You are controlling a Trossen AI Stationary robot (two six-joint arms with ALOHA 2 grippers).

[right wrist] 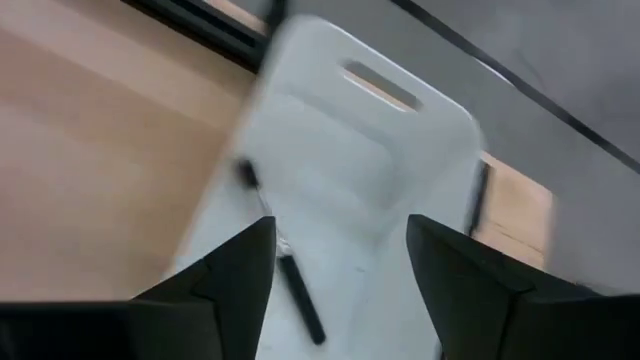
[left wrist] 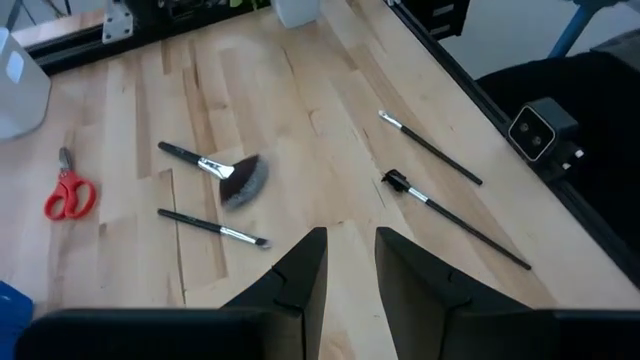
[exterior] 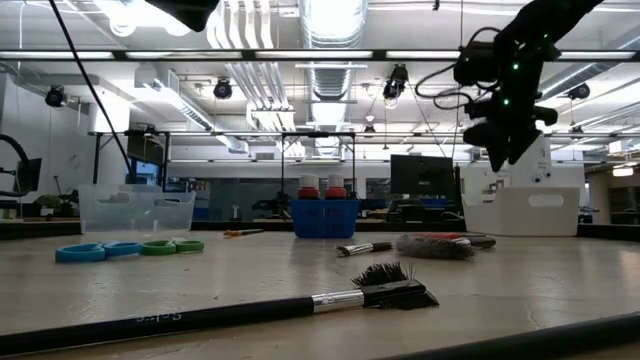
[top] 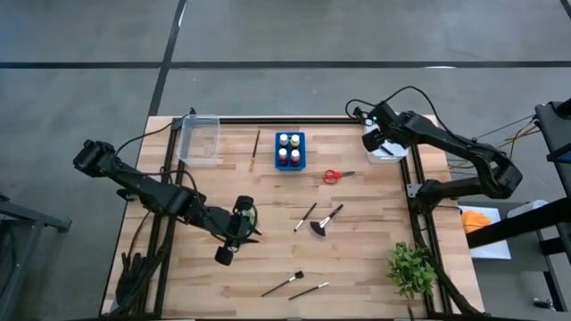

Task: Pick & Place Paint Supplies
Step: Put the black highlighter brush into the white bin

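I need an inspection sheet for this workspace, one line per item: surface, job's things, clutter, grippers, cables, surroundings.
Surface: wooden table, black frame rails at its sides.
Job's things: red scissors; fan brush and thin brush mid-table; two brushes near the front edge; wooden-handled brush beside the clear bin; paint bottles in the blue holder; one dark brush lying in the white bin.
Clutter: green plant at the front right corner.
Grippers: left gripper empty, jaws slightly apart, above bare wood; right gripper open over the white bin.
Cables: black cables looping off the right arm.
Surroundings: grey floor; lab room behind.
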